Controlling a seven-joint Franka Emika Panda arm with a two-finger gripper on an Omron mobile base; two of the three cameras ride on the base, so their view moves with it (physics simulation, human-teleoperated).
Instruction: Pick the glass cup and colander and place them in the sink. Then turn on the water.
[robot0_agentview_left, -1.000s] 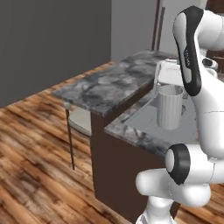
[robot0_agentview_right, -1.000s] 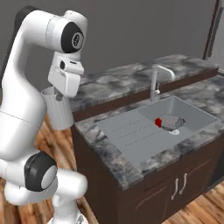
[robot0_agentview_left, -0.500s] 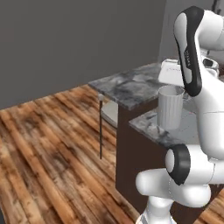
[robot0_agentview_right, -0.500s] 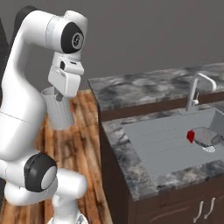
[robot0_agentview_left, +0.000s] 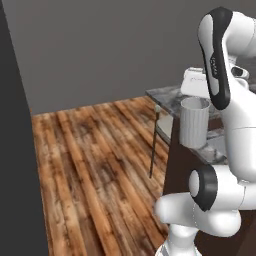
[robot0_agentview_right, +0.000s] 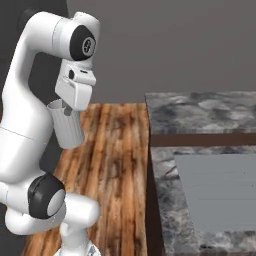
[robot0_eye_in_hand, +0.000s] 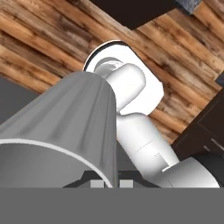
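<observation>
The gripper (robot0_agentview_right: 69, 111) carries the cup (robot0_agentview_right: 65, 125) upright and high over the wood floor (robot0_agentview_left: 95, 160), jaws clamped on its rim, as the base swings away from the sink. A second ago the right base camera looked across the basin, with faucet and drain in plain sight; half a second ago the basin had slid toward the frame's edge. Now the left base view takes in mostly floor and a dark wall, with the cup (robot0_agentview_left: 194, 122) hanging beside the arm, in front of a corner of the counter (robot0_agentview_left: 167, 95). In the right base view a flat grey section of the sink (robot0_agentview_right: 220, 190) lies at lower right, well apart from the cup. The cup's place in the hand has not changed; the whole scene has shifted because the base drove. The cup is thus not yet in the sink. From the hand view the cup (robot0_eye_in_hand: 65, 127) looms close, and the exact contact of the fingertips is hard to make out.
</observation>
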